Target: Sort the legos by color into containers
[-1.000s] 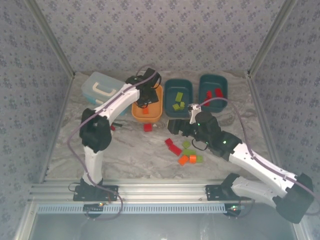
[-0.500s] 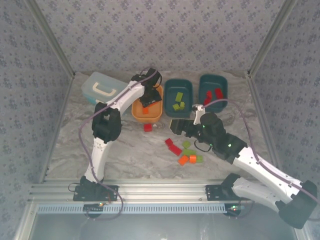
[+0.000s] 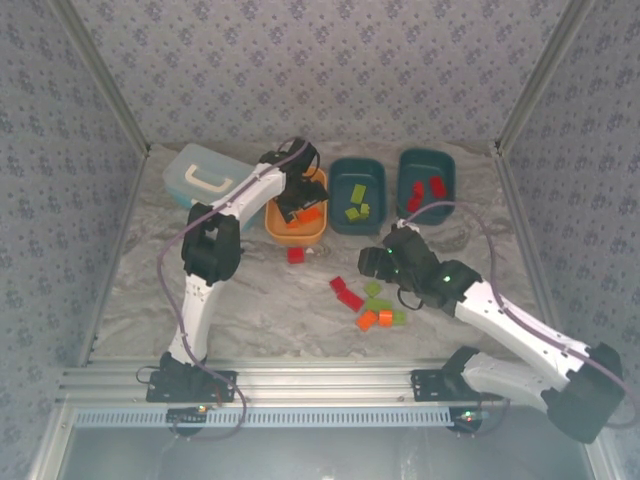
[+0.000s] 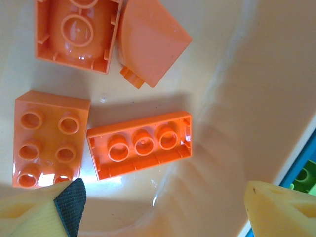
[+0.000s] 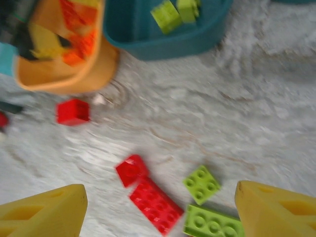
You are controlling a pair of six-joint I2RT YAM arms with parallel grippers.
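Since a second ago my right fingers (image 3: 378, 262) (image 5: 159, 206) have swung from pointing at nine o'clock to tipping down over the loose legos (image 3: 368, 303), and my left elbow has drifted toward the bins. Both right fingers stand wide apart, gripping nothing. Between them on the worktop (image 3: 260, 300) lie a small red brick (image 5: 131, 169) touching a long red brick (image 5: 155, 205), and beside those a square lime brick (image 5: 201, 183) and a long lime brick (image 5: 212, 223), the last cut off by the frame edge. Blur smears this view. At nine o'clock a lone red brick (image 3: 296, 255) sits apart, just short of the orange bin (image 3: 295, 234).

My left fingers (image 3: 297, 205) (image 4: 163, 210) hang inside that bin, also apart and empty, over four orange bricks (image 4: 140, 143), two of them upside down. My wrist covers part of the bin from above. At three o'clock the middle teal bin (image 3: 357, 224) holds lime bricks (image 3: 355, 207). The far teal bin (image 3: 425, 158) holds red bricks (image 3: 430, 188). At ten o'clock stands a light blue case (image 3: 195, 165).
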